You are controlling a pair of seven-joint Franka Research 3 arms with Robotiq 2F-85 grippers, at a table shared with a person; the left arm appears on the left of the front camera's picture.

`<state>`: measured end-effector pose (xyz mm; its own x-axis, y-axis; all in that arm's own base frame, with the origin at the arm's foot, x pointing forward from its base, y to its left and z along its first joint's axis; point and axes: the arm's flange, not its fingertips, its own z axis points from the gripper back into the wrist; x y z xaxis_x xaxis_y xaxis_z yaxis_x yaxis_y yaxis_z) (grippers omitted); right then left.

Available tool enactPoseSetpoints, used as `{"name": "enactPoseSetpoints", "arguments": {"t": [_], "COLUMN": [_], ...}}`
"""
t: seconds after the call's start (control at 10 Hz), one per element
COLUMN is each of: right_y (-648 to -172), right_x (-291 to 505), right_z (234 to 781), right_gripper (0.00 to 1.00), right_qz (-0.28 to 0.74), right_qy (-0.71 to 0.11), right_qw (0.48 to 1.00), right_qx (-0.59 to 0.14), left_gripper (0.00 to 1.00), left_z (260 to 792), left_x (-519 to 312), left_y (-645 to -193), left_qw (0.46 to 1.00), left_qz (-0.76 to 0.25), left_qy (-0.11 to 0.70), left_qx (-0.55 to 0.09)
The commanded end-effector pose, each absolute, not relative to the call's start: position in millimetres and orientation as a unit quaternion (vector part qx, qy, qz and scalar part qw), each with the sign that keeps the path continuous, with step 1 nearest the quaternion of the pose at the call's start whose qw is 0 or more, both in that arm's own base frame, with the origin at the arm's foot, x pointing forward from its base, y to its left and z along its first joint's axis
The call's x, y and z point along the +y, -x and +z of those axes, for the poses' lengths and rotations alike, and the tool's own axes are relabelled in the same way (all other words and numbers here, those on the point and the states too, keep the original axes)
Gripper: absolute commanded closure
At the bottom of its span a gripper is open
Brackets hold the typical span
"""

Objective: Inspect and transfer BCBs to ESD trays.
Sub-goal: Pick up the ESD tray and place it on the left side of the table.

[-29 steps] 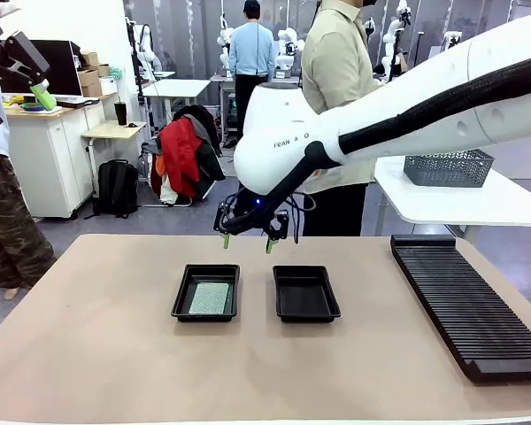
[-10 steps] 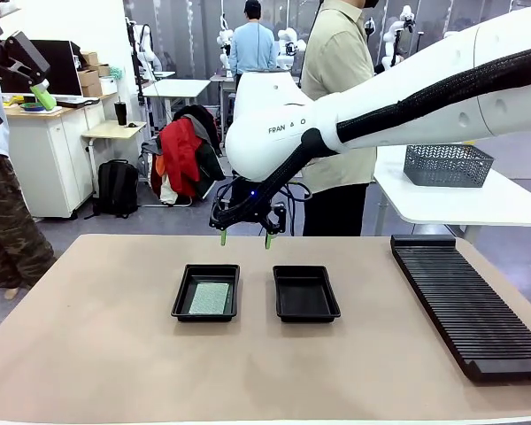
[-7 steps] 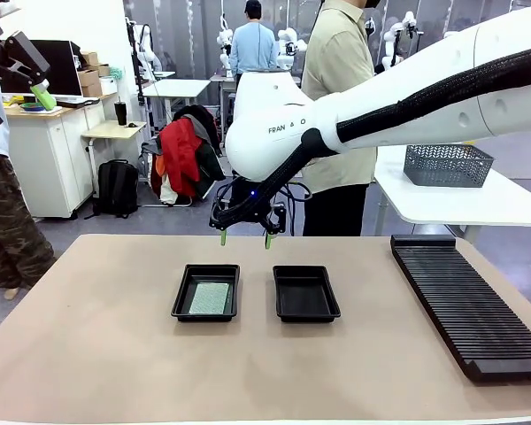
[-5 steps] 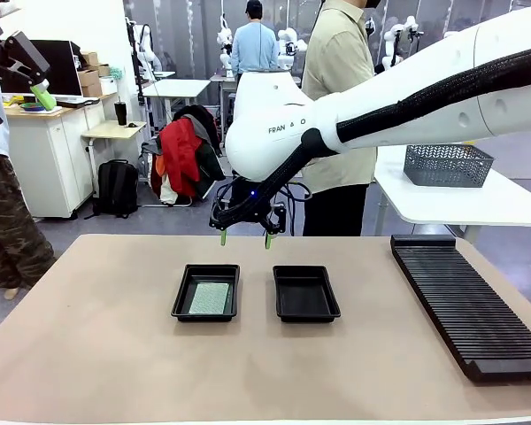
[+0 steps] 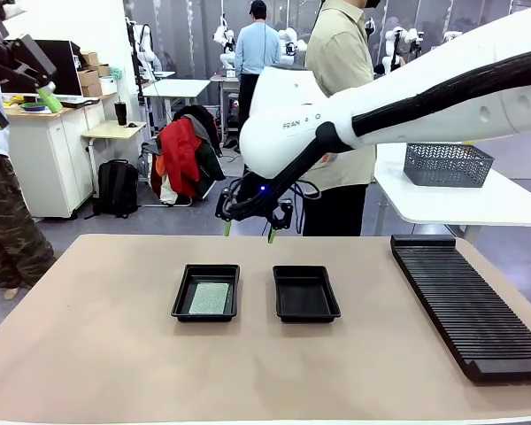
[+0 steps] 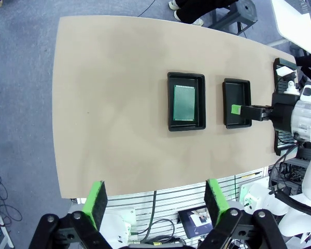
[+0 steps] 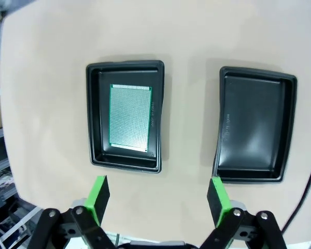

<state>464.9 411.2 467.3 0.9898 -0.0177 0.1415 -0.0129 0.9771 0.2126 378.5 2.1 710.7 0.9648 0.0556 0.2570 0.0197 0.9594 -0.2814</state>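
Note:
Two black ESD trays sit side by side mid-table. The left tray (image 5: pixel 205 293) (image 7: pixel 126 115) (image 6: pixel 186 101) holds one green speckled BCB (image 5: pixel 211 297) (image 7: pixel 130 118) (image 6: pixel 184 101) flat on its floor. Nothing lies in the right tray (image 5: pixel 306 293) (image 7: pixel 255 130) (image 6: pixel 236 96). My right gripper (image 5: pixel 249 232) (image 7: pixel 158 195) hangs open high above the far side of the trays, fingers pointing down, nothing between them. My left gripper (image 5: pixel 18 99) (image 6: pixel 154 199) is raised far up at the left, open, looking down on the whole table.
A long black ribbed rack (image 5: pixel 467 303) runs along the table's right side. A person in a beige shirt (image 5: pixel 341 97) stands at the far edge behind my right arm. A grey mesh basket (image 5: pixel 448 166) rests on a white side table.
My right arm has risen slightly and shifted a little to the right above the trays, its gripper still open. The trays and the board have not moved.

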Motion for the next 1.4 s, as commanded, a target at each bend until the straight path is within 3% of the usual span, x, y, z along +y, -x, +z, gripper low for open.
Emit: {"name": "enactPoseSetpoints", "arguments": {"t": [0.0,0.5,1.3], "right_y": [-444.8,-428.9,-444.8], "right_x": [375.1,319.3,281.2], "right_z": [456.5,448.4,429.2], "right_gripper": [0.00,0.00,0.00], "right_qz": [0.009,0.004,0.036], "right_qy": [-0.157,-0.270,-0.349], "right_qw": [0.985,0.961,0.936], "right_qx": [-0.077,-0.068,-0.035], "left_gripper": [0.00,0.00,0.00], "left_z": [694.8,638.5,520.9], "left_x": [-26.4,-105.7,-181.9], "left_y": [-394.8,-442.3,-474.3], "left_qw": [0.984,0.989,0.996], "left_qz": [0.021,0.020,0.005], "left_qy": [0.130,0.101,0.060], "left_qx": [-0.122,-0.108,-0.065]}}
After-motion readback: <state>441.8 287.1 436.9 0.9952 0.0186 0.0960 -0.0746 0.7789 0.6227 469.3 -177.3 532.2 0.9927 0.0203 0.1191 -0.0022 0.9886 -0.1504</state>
